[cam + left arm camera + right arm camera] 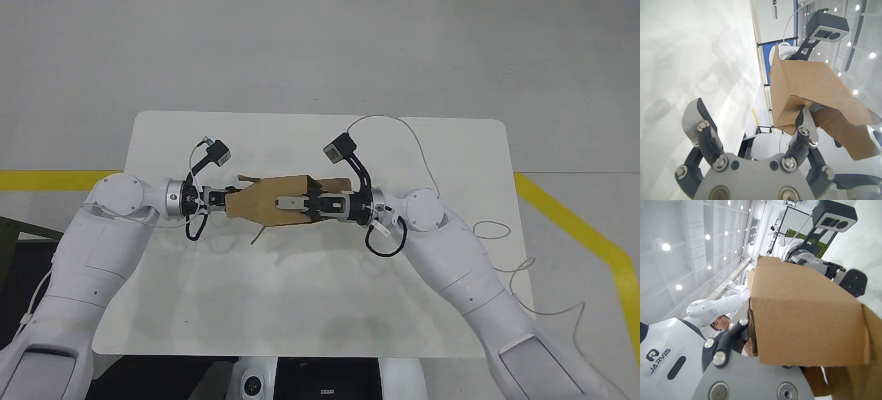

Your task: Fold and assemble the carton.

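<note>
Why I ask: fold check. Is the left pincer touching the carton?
Touching. Left wrist view: one finger of the open left pincer presses against the carton; the other stands clear.

**Print in view**

Dark logo + lettering on white wall panel (772,24), far behind the carton (806,85). It's brand print, so not spelled out. Logo + one word on a white robot shell (658,359). Tiny mark on a white casing (787,145) near the carton.
</note>
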